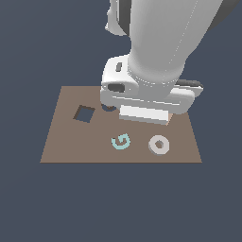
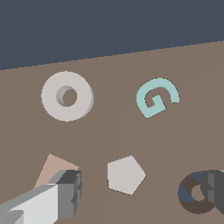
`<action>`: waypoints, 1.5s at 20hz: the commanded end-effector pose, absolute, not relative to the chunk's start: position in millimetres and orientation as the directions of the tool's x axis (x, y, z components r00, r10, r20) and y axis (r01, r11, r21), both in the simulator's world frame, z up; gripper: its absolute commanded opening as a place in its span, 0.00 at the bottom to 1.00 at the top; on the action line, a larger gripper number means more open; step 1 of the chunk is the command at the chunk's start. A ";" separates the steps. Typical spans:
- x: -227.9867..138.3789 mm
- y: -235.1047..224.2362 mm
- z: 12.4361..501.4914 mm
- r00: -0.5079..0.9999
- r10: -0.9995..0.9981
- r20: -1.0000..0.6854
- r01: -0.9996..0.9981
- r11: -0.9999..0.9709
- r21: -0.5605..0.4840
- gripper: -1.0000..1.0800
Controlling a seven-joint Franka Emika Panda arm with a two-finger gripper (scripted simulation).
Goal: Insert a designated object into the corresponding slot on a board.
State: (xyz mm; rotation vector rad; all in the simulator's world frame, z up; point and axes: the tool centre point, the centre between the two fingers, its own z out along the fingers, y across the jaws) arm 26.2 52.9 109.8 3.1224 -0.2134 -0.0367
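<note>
The light grey-white ring [image 1: 159,145] lies flat on the brown board [image 1: 61,142] near its front right; it also shows in the wrist view [image 2: 67,96]. The dark ring-shaped slot [image 2: 197,192] with a brown centre is partly covered by one finger [image 2: 216,188]. In the exterior view only the slot's edge [image 1: 109,108] peeks out under the robot hand [image 1: 146,94]. My gripper [image 2: 144,187] is open and empty, hovering over the board's back middle, away from the ring. Its fingers are hidden in the exterior view.
A teal G [image 1: 121,141] lies left of the ring. A whitish pentagon [image 2: 126,174] lies on the board between my fingers. A dark square hole [image 1: 84,114] is at the board's left. A light tan patch [image 2: 54,168] shows beside the other finger [image 2: 70,190].
</note>
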 end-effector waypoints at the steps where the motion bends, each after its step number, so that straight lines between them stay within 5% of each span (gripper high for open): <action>1: 36.7 65.9 98.8 0.984 -0.177 -0.019 -0.177 -0.984 0.011 0.96; 15: 88.9 111.8 56.0 0.941 -0.338 -0.002 -0.338 -0.941 0.002 0.96; 30: 98.6 117.3 43.6 0.932 -0.362 0.000 -0.362 -0.932 0.000 0.96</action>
